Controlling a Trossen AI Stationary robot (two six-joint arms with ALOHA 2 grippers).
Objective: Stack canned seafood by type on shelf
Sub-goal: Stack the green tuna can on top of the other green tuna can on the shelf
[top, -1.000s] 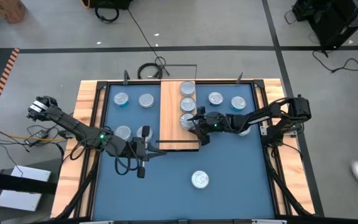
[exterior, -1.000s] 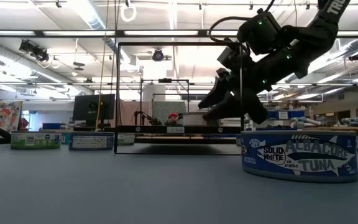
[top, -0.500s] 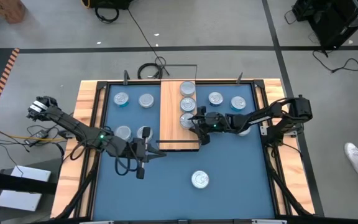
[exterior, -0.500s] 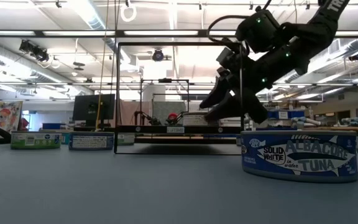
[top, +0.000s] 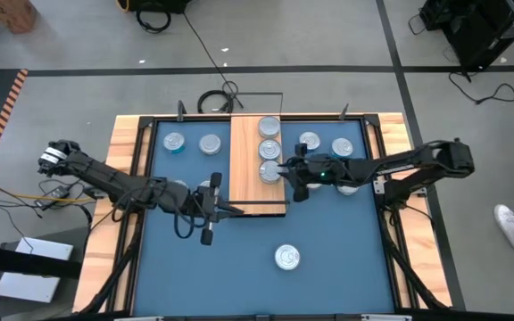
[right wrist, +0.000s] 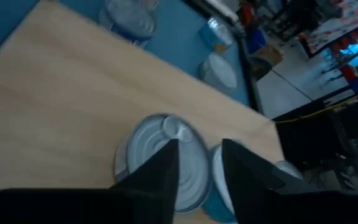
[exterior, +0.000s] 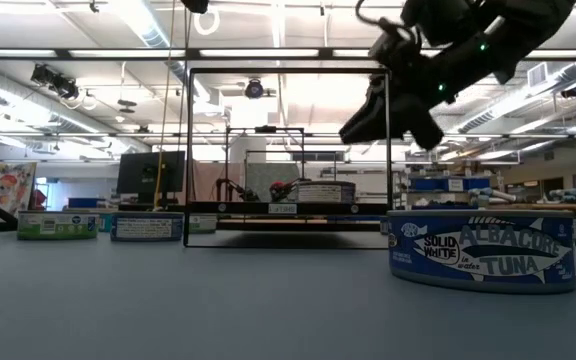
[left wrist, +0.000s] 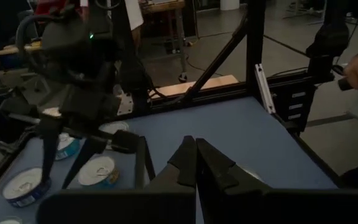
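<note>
Since a second ago the right gripper (top: pixel 286 168) has risen and drawn back toward three o'clock, its fingers narrowed to a small gap with nothing between them; the left arm has slid in toward the board.

The shelf (top: pixel 247 175) lies with its long axis running twelve to six o'clock, mid-table. Three tins (top: pixel 269 149) sit flat in a row along its three o'clock edge, silver tops up. The left gripper (top: pixel 224 210) is fully closed, holding nothing, at the shelf's six o'clock end.

More tins rest on the blue table (top: pixel 328 250); one albacore tuna tin (exterior: pixel 482 250) stands near six o'clock. Beyond, a workshop with ceiling lights (exterior: pixel 278 52).
</note>
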